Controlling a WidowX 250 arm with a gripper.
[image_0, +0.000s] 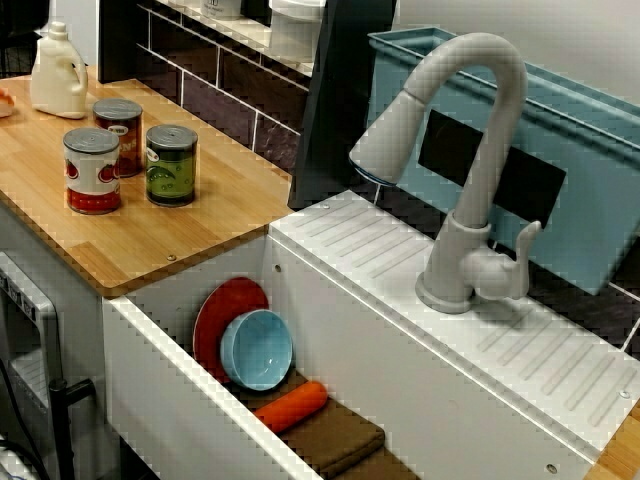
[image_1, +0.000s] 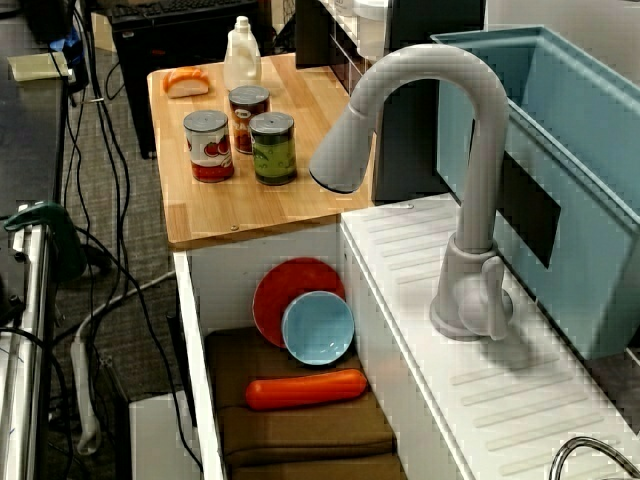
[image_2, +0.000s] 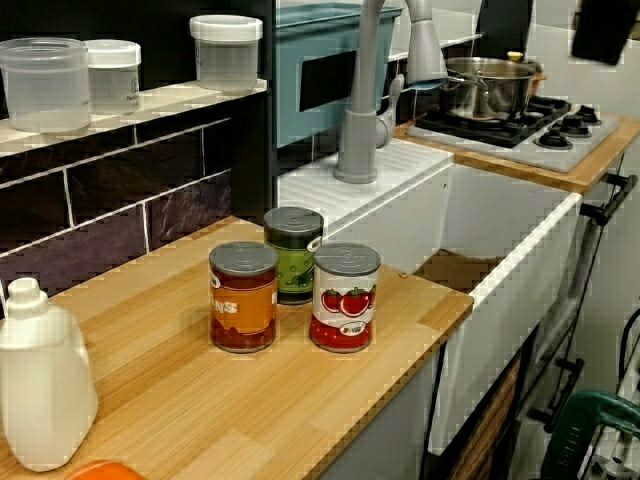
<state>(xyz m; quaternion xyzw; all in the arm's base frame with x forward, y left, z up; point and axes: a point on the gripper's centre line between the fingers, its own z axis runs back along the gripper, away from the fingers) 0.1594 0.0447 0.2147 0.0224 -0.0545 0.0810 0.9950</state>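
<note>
A white sink (image_1: 190, 330) sits between a wooden counter (image_1: 250, 205) and a ribbed white drainboard (image_1: 480, 400), seen from above, with a blue bin (image_1: 580, 150) standing behind the drainboard. A grey faucet (image_1: 480, 150) arches from the drainboard, and its spout head hangs over the sink's counter end. That leaves the air above the rest of the basin open.

A brown mat (image_1: 300, 430) covers the sink floor. At the counter end a red plate (image_1: 290, 290) leans upright against the wall, and a light-blue bowl (image_1: 318, 328) stands tilted against the plate, its hollow facing down the basin.

An orange carrot (image_1: 306, 389) lies flat on the mat just beside the bowl. Its long axis runs across the sink from the front wall toward the drainboard wall. The end near the drainboard wall sits close against it, though whether they touch cannot be told. The other end stops short of the front wall. Bare mat stretches beyond the carrot, away from the bowl.

On the counter, three cans cluster near the sink edge: a tomato can (image_1: 208, 146), a green can (image_1: 272, 148) and a third can (image_1: 248, 110). A white bottle (image_1: 241, 55) stands behind them.

No view shows the gripper's fingers, so its opening and any hold cannot be told.
</note>
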